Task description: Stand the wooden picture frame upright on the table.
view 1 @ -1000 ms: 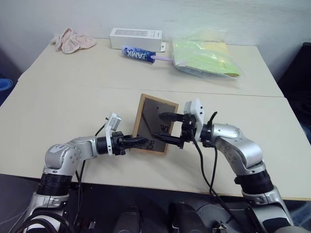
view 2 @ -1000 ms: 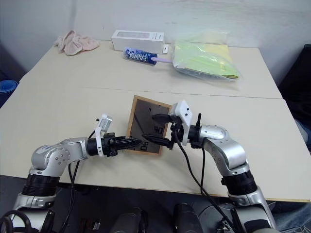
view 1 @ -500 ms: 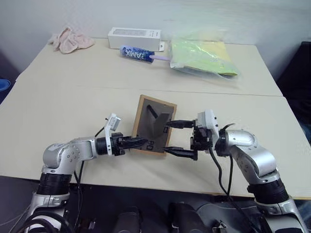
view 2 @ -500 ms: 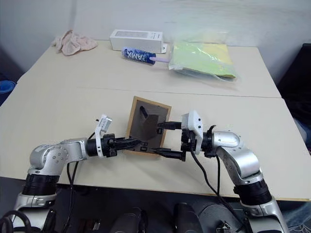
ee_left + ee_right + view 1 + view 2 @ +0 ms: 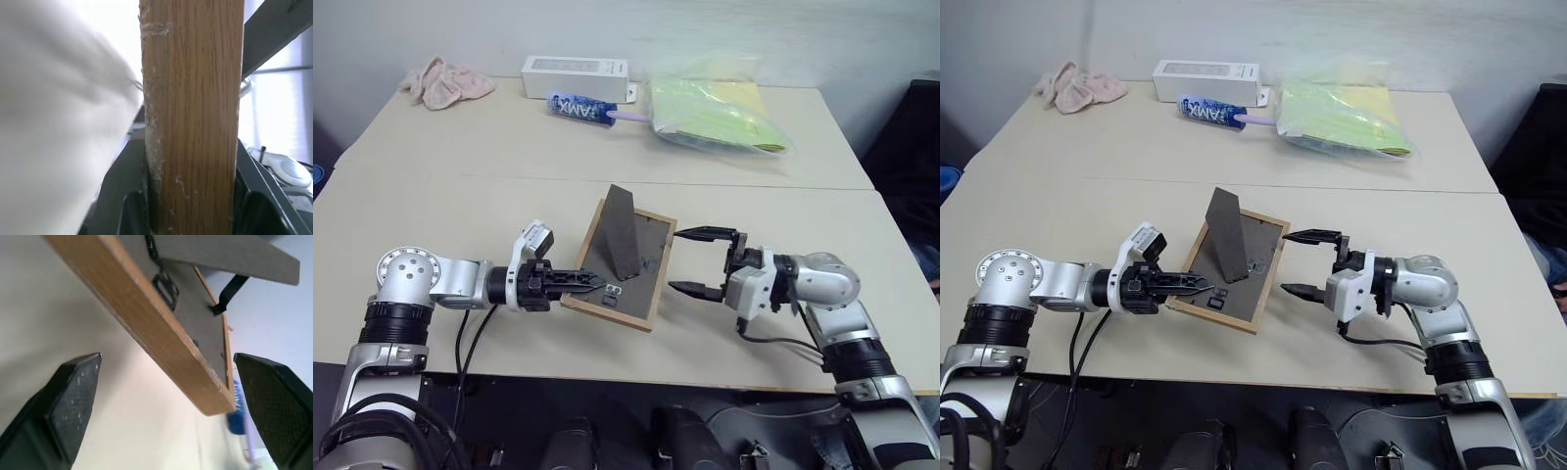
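A: Which step is going on here?

B: The left gripper (image 5: 592,285) is pinching the near-left edge of the frame (image 5: 639,275), its fingers clamped on the wood. The frame is lying back-up and tilted over the near part of the table (image 5: 460,211), and its stand (image 5: 625,233) is sticking up, folded out.

A: And the right gripper (image 5: 703,261)?

B: It is hanging just right of the frame with its fingers spread wide, holding nothing (the frame's right edge is sitting between them in the wrist view, apart from both pads).

A: So the step in hand?

B: Getting the frame raised, I think. The stand looks ready, but the frame is not standing yet.

A: What is the next move asking for?

B: Probably tipping the frame up until its lower edge and the stand's foot are both meeting the table, with the right gripper steadying the free edge before the left one lets go.
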